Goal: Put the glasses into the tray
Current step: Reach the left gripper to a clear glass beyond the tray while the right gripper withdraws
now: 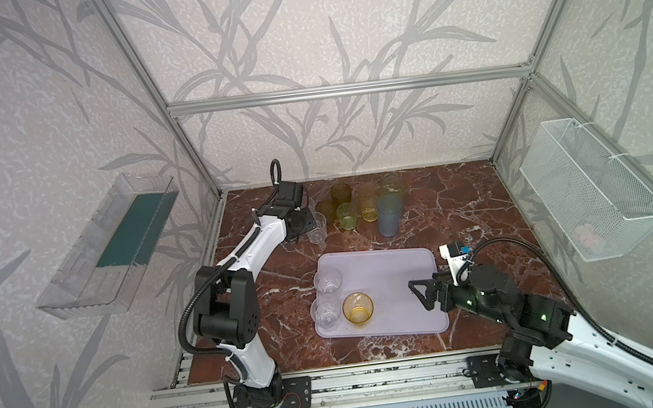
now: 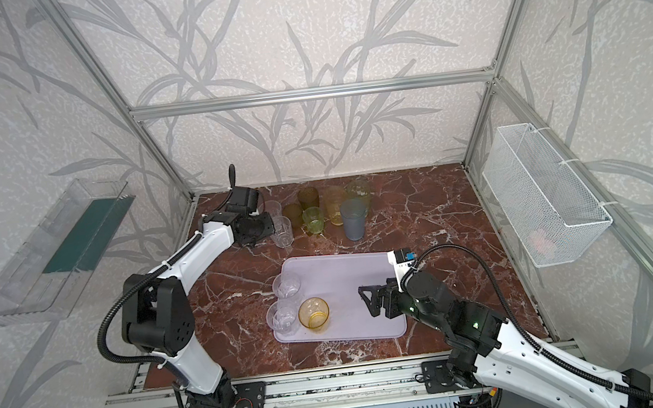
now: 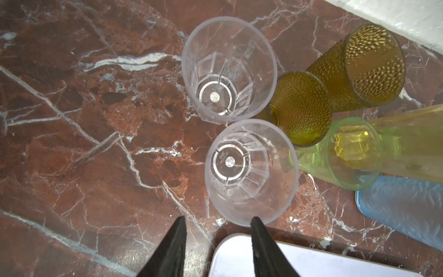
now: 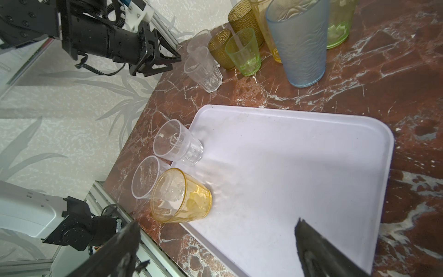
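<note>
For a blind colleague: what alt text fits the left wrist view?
The left hand, fingers apart, is at the rim of the nearer clear glass, upright on the marble table with the farther clear glass beyond. Olive-brown glasses, a green glass and a blue glass crowd alongside; the tray corner shows.

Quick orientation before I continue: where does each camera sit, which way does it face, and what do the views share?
Both top views: high above the front rail, angled down at the tabletop; both arms, left gripper and right gripper show.
Left wrist: above the table's rear left, looking down on a clear glass; own fingertips show.
Right wrist: over the tray, facing across it toward the left arm; own fingertips show.
Shared: every view has that clear glass and the tray.
</note>
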